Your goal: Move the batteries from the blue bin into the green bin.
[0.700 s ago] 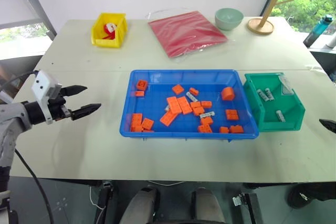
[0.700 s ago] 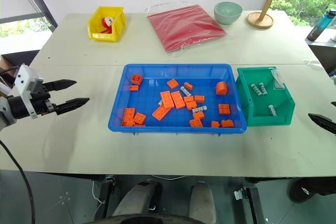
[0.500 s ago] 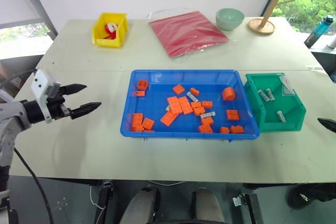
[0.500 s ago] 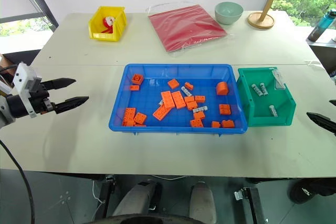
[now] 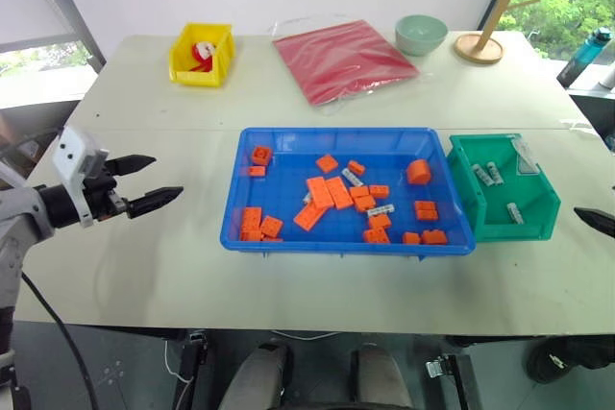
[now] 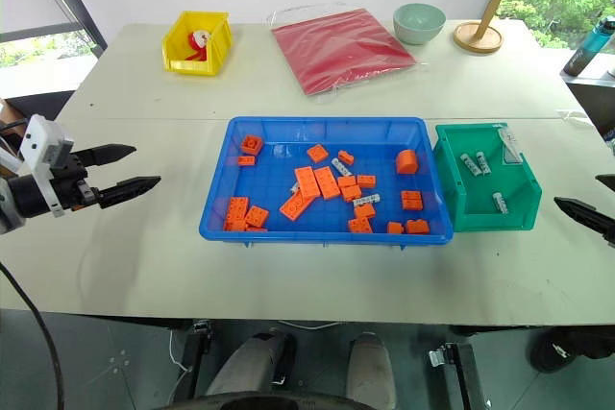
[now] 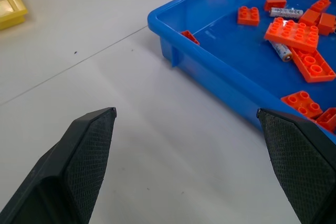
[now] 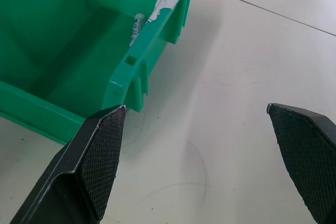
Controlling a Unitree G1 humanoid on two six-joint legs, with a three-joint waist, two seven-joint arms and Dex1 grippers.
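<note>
Both sets of fingers are gaping wide and empty, the left gripper (image 5: 156, 182) hovering left of the blue bin (image 5: 240, 201) holding batteries (image 5: 380, 209) among orange bricks (image 5: 327, 191), the right gripper (image 6: 594, 201) beside the green bin (image 5: 471, 201) on the worktop (image 5: 173, 266).

The blue bin (image 5: 235, 201) is glossy moulded plastic, and the orange bricks (image 5: 327, 192) in it are smooth studded plastic. The green bin (image 8: 79, 66), touching the blue bin's side, looks like the same plastic with a satin sheen. Beyond the blue bin lie a red cloth-like sheet in crinkled clear film (image 5: 341, 57), a wooden peg stand (image 5: 483, 43) and a smooth glazed bowl (image 5: 421, 34). The table (image 7: 157, 145) is matt off-white. Gripper pads (image 7: 89, 150) have a fine cross-hatched texture.
</note>
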